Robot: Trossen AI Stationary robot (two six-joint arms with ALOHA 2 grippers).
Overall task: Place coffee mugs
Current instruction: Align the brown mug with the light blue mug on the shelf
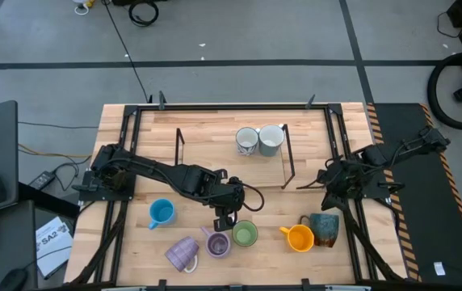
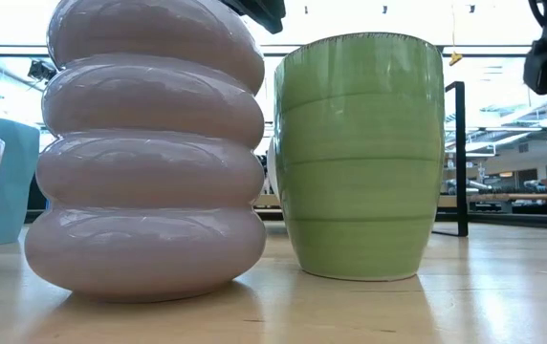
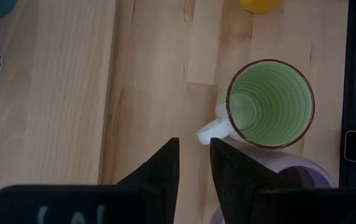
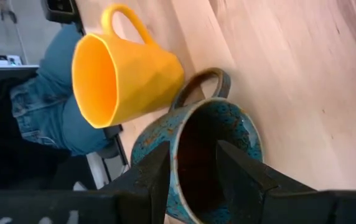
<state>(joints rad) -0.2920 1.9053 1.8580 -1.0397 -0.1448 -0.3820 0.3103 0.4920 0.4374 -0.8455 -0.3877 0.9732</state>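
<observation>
Left gripper [image 3: 193, 163], fingers narrowly apart, hangs at the green mug's [image 3: 270, 103] handle, lilac mug [image 3: 293, 168] close beside it, bare wood [image 3: 60, 112] alongside.

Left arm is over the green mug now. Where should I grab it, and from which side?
Take the green mug by its pale handle. It stands upright, mouth up, and the handle juts sideways toward the left tool, whose fingers sit just short of it with a narrow gap. Come straight down from above; the ribbed lilac mug crowds the body.

mugs [image 1: 244, 234]: 8 | arms [image 1: 166, 175]: 2 | grippers [image 1: 225, 217]: 2
</observation>
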